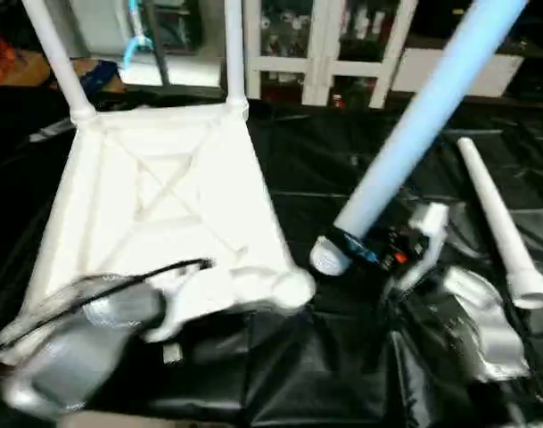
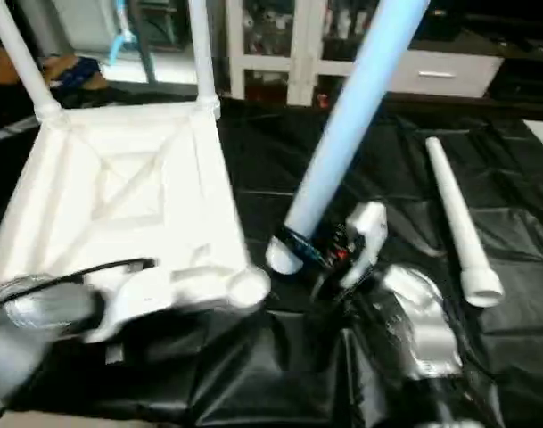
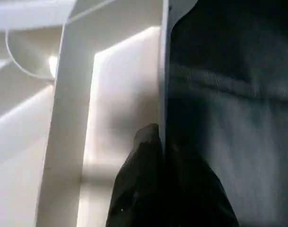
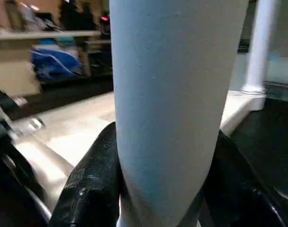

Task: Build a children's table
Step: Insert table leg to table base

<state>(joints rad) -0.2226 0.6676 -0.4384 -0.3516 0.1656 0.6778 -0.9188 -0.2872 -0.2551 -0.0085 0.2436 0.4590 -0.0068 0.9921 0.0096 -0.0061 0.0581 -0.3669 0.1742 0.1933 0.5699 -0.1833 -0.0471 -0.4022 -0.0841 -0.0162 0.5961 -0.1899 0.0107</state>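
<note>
Overhead, the head views lay out the whole scene: the white table top (image 1: 164, 201) lies upside down on a black-covered tabletop (image 1: 324, 169), X-ribbed underside up, with two legs (image 1: 234, 53) already standing in its far corner sockets. A loose leg (image 1: 501, 223) lies on the black sheet to the right, well apart from the top, its wide end toward the robot. The right gripper (image 1: 360, 250) sits between the top and that loose leg, holding a fourth leg (image 1: 423, 116) near its lower end; the tube leans up and away to the right, its round end just beside the top's near right corner socket (image 1: 289, 287). Close up, the right wrist view gives what the head views cannot: the black fingers (image 4: 94, 184) spread on either side of the tube and pressed against it, with the table top and one standing leg behind. The left wrist view shows the thin side wall (image 3: 163, 71) of the top edge-on, with the left gripper's black fingers (image 3: 144, 189) pressed together on it, ribbed white inside on one side and black sheet on the other. From above, the silver left forearm (image 1: 84, 348) reaches in low from the near left to the top's near edge, wrist bent down, while the right forearm (image 1: 472, 330) comes in from the near right, angled toward the middle.
</note>
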